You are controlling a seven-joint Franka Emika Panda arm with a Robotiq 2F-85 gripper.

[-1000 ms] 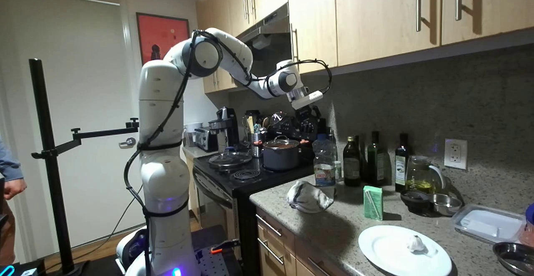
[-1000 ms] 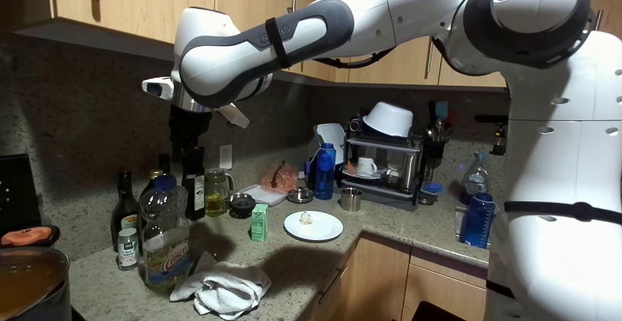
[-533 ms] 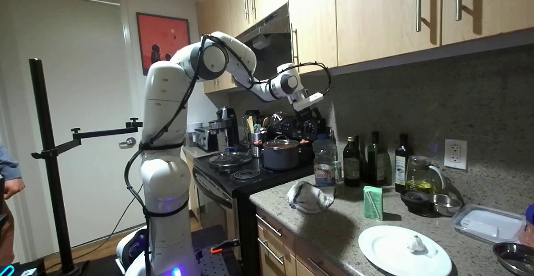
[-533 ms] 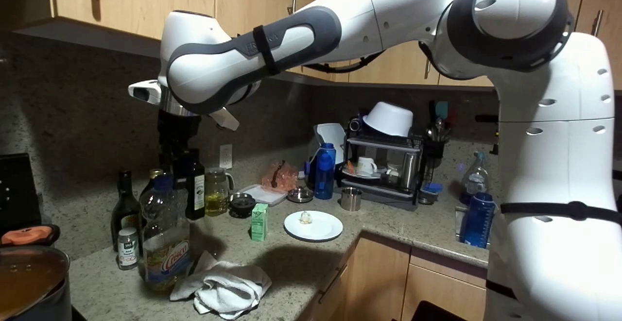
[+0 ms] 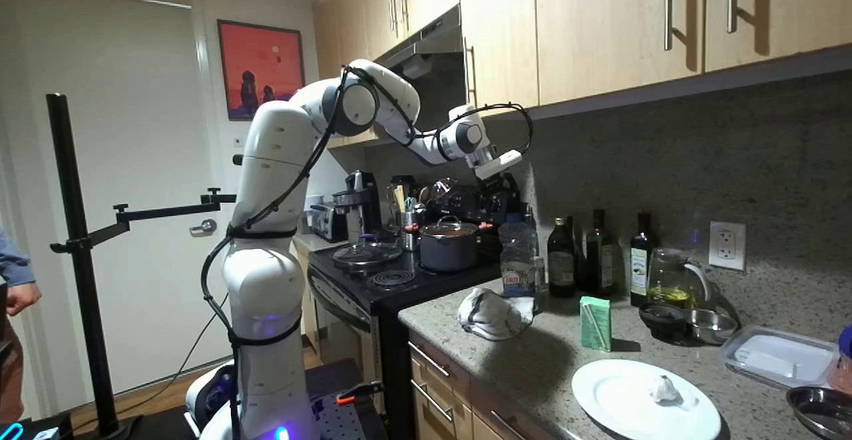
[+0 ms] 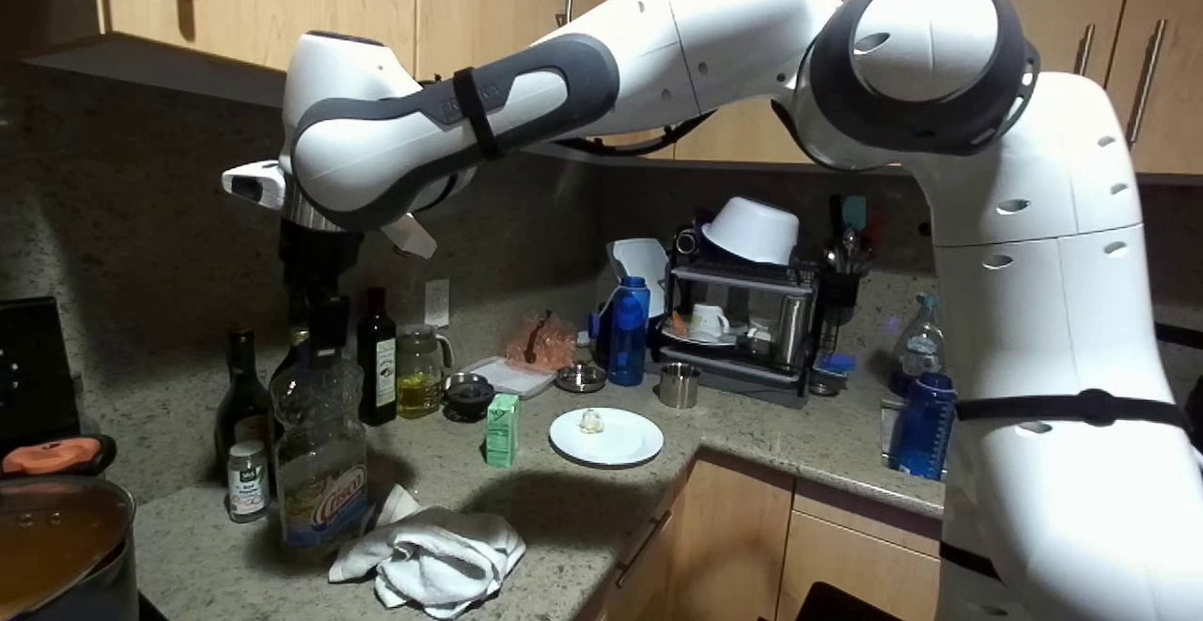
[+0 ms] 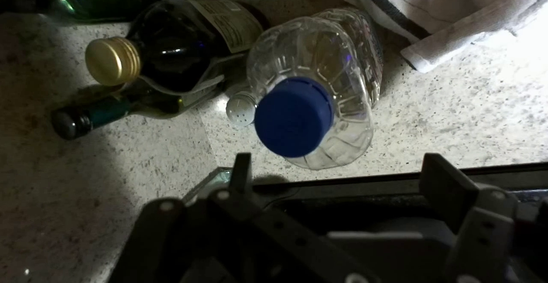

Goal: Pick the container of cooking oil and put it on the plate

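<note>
Down and left in an exterior view comes the tool [image 6: 314, 331], spread wide, towards the Crisco oil bottle [image 6: 321, 459]! Grasp looks close; lower-centre, the white plate [image 6: 618, 447] waits.

1. In an exterior view, the white arm [image 5: 263, 280] arches in front of the stove [image 5: 432, 283]; gripper [image 5: 500, 202] dark against a dark background, finger spacing unreadable.
2. Oil bottle [image 5: 518, 253], blue-capped, stands upright on the counter [image 5: 459, 350], lower in frame than the gripper; contact cannot be judged.
3. Cloth [image 5: 494, 313] lies crumpled beside the bottle, hiding part of its base.
4. Plate [image 5: 609, 397], white, holds a garlic bulb [image 5: 663, 389]; well apart from the bottle.
5. Green carton [image 5: 595, 323] stands upright near the plate.
6. Lidded pot [image 5: 448, 251] sits on the stove.
</note>
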